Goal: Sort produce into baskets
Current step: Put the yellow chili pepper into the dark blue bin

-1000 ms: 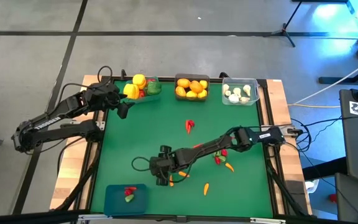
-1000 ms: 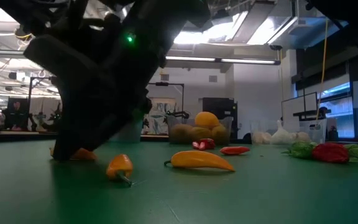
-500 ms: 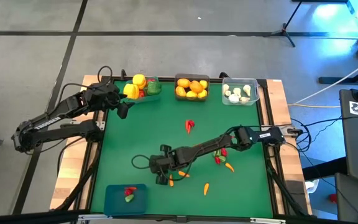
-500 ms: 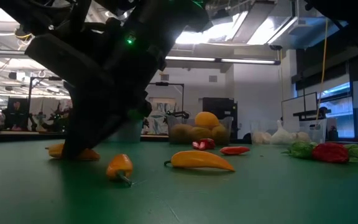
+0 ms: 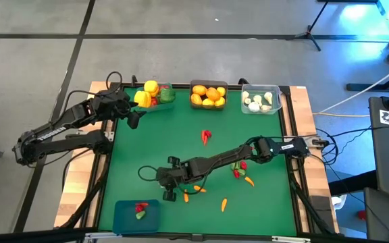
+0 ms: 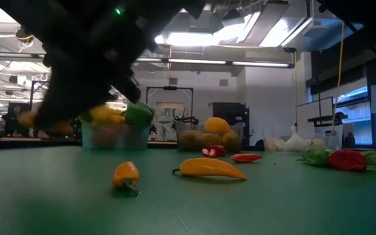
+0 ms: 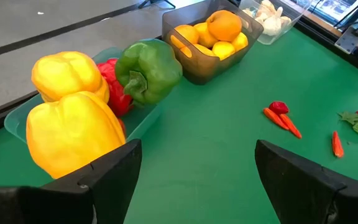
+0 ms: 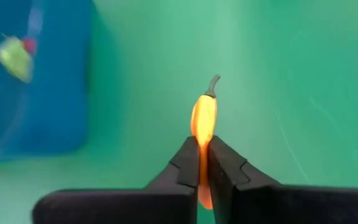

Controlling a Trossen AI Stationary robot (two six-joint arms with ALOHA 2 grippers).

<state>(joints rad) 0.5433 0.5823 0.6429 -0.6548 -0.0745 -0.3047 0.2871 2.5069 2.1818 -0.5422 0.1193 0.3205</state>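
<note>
The right claw [image 8: 202, 163] is clamped on a small orange chilli [image 8: 203, 122], its two dark fingers [image 8: 185, 163] pressed against the pod's sides with the green stem pointing away, above the green bench [image 5: 181, 135] and just beside the blue bin [image 5: 136, 214] at the near left corner. From above, the right arm stretches across the middle of the bench, its claw [image 5: 169, 190] near that bin, which holds a few small red and green pieces. An orange pepper [image 6: 125, 175] and a longer orange chilli [image 6: 211, 168] lie loose on the bench in the low view, with a red chilli [image 6: 247, 157] farther back and more red and green pieces toward the right side. The left claw [image 7: 194, 168] waits at the far left corner, its fingers apart and holding nothing, just in front of the teal bin [image 7: 17, 118], which is piled with two yellow peppers [image 7: 73, 134], a red one [image 7: 112, 84] and a green one [image 7: 146, 70]. Beside it along the far edge, the grey bin [image 5: 209, 94] holds oranges and lemons, and the clear bin [image 5: 261, 98] holds white garlic. Two red chillies [image 5: 206, 137] lie near the bench's centre.
</note>
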